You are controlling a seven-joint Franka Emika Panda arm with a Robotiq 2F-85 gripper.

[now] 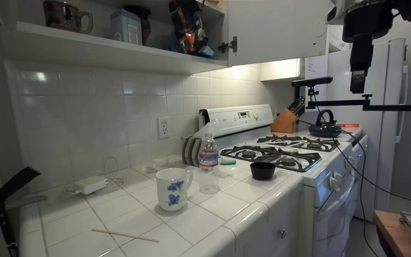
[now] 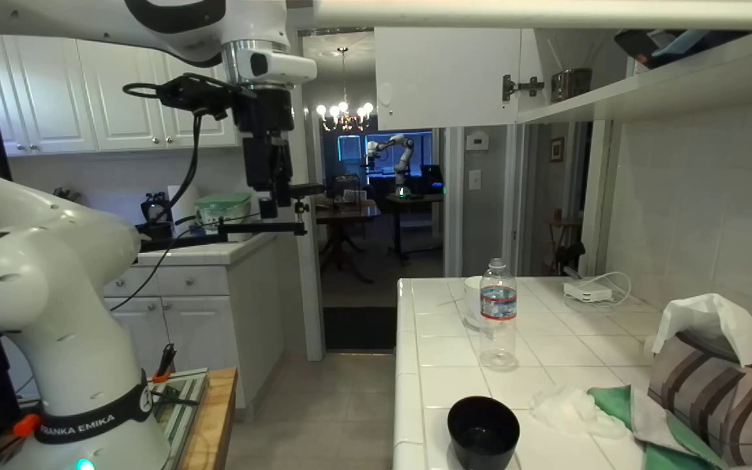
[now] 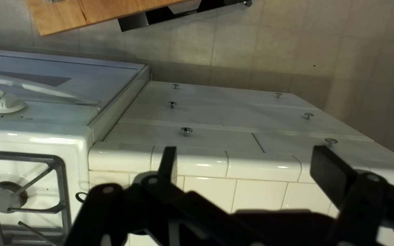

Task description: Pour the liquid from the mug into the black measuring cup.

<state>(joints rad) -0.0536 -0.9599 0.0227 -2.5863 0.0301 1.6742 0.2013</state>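
Note:
The white mug (image 1: 166,194) with blue flowers stands upright on the tiled counter. In an exterior view it is partly hidden behind the clear bottle, with its white side (image 2: 472,303) showing. The small round black measuring cup (image 1: 262,171) stands upright on the counter near the stove; it also shows in an exterior view (image 2: 482,437). I cannot make out its handle. My gripper (image 3: 248,165) is open and empty, its fingers wide apart in the wrist view. In both exterior views the gripper (image 1: 358,84) (image 2: 275,202) points down, high up and away from mug and cup. The wrist view shows neither clearly.
A clear bottle (image 1: 209,180) stands between mug and cup. A striped tissue box (image 2: 709,391), a green cloth (image 2: 611,405), a white adapter (image 1: 91,185) and a thin stick (image 1: 125,235) lie on the counter. An open cabinet door (image 1: 277,32) and a camera bar (image 1: 398,107) stick out.

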